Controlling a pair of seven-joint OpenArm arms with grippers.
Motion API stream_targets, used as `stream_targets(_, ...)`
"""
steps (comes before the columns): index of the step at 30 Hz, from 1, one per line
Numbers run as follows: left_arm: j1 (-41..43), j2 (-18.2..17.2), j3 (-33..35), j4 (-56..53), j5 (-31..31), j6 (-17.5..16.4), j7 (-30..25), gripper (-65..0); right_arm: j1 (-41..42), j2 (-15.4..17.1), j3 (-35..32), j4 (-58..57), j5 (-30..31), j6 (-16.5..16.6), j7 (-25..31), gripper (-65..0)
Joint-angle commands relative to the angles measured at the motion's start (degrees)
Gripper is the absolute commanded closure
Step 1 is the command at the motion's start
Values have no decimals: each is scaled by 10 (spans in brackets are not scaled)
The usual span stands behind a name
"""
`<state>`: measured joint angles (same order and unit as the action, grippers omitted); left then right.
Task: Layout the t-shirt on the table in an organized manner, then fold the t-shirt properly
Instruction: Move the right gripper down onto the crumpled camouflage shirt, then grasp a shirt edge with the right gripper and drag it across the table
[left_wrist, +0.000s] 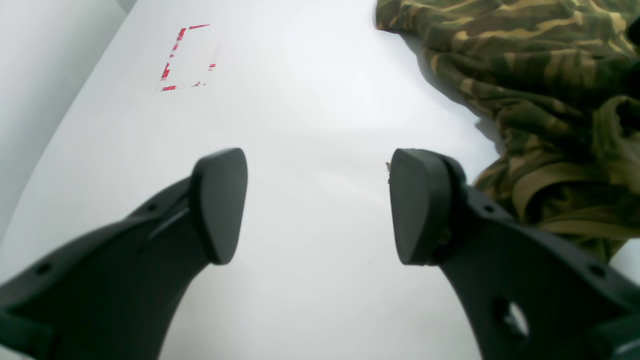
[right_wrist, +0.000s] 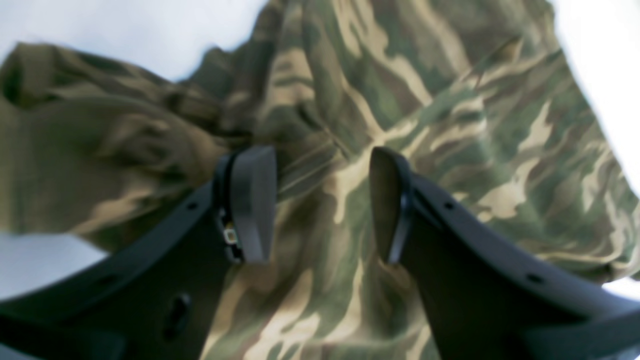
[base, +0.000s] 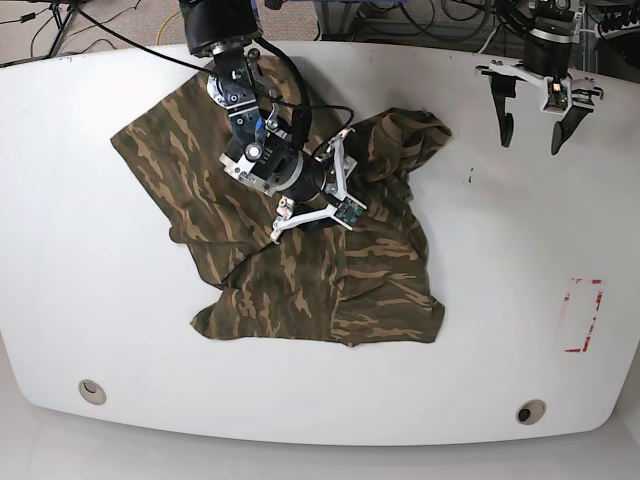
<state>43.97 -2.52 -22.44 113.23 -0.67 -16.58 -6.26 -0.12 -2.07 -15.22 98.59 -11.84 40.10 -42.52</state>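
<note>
Looking at my feeds, the shirt (base: 300, 250) is lying crumpled and bunched around the middle of the table (base: 480, 300), nowhere near flat. My right gripper (base: 338, 182) sits low over the rumpled middle with jaws spread and nothing pinched. My left gripper (base: 532, 122) hangs wide open over bare table, well apart from the cloth.

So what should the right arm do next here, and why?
Probably lower and close the open right gripper on the bunched fold beneath it: the t-shirt lies crumpled on the table, and the open left gripper hovers off the cloth.
</note>
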Motion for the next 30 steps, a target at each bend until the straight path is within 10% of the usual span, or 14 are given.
stream_targets(1, 6, -4, -4, 8, -3, 3, -17, -408, 10, -4, 0, 2, 7, -1, 12, -298)
stream_targets(20, 6, -4, -4, 7, -3, 3, -17, -408, 7, -19, -1, -47, 7, -1, 12, -285)
stream_targets(30, 5, -4, -20, 7, -3, 3, -17, -408, 8, -16, -1, -48, 70, -1, 12, 0)
